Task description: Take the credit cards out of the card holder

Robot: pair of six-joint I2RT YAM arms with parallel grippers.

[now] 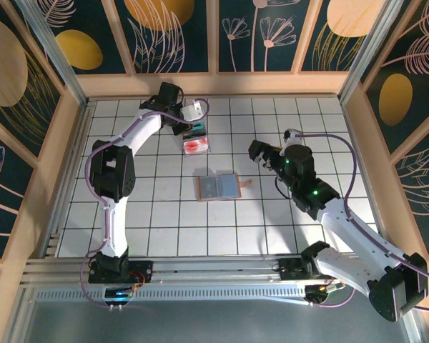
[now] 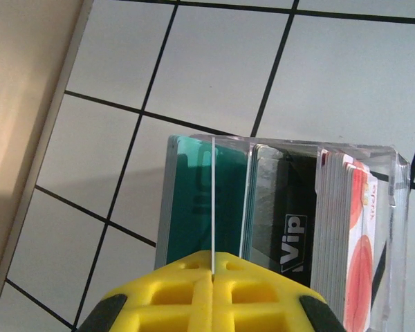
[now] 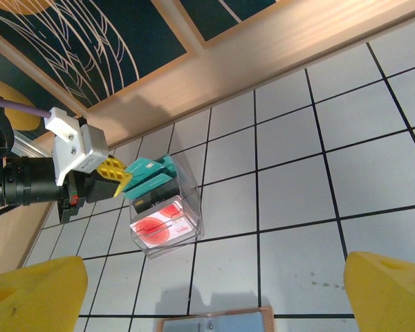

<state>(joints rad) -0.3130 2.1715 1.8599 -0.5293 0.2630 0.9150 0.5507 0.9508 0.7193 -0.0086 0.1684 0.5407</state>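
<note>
Leather card holder, opened flat with its grey-blue inside up, lies mid-tabletop. Its long axis runs left to right, slightly tilted. It is probably light, limp and apt to slide: pin the tan border and draw stiff cards by an exposed edge. Right end effector hovers just beside it, fingers wide. Left end effector is pinched on what looks like a teal card at the clear box.
</note>
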